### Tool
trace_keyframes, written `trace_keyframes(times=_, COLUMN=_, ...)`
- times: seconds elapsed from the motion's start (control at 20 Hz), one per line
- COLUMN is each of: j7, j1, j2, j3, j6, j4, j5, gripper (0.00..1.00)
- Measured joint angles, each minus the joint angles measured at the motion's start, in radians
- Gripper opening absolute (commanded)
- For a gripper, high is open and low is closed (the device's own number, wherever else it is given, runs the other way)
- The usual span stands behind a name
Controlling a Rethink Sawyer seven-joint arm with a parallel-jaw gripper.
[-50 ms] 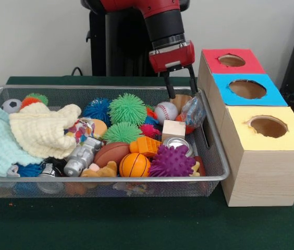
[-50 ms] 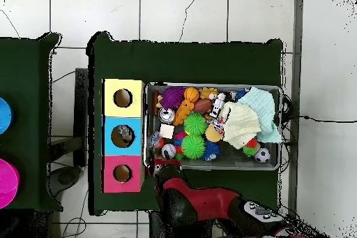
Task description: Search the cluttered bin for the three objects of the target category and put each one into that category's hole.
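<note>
You can see where the gripper's (image 1: 180,88) fingertips end in front of the wire bin's (image 1: 105,178) far rim, but the arm (image 2: 202,204) hides it from overhead.

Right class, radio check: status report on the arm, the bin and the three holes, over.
Gripper open, hanging over the bin's far corner beside the red-topped box. Nothing held. Baseball and bagged item just below the fingers. Clutter thick, over.

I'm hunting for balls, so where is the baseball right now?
In the front view the baseball lies at the bin's far right, just below the gripper, between the green spiky ball and the wooden block.
</note>
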Motion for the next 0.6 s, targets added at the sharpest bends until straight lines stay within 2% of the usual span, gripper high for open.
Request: trace_keyframes(times=0.6, j7=0.0, j1=-0.06, j2=-0.041, j3=0.051, j6=0.001, j4=-0.011, j5=0.0, gripper=1.0)
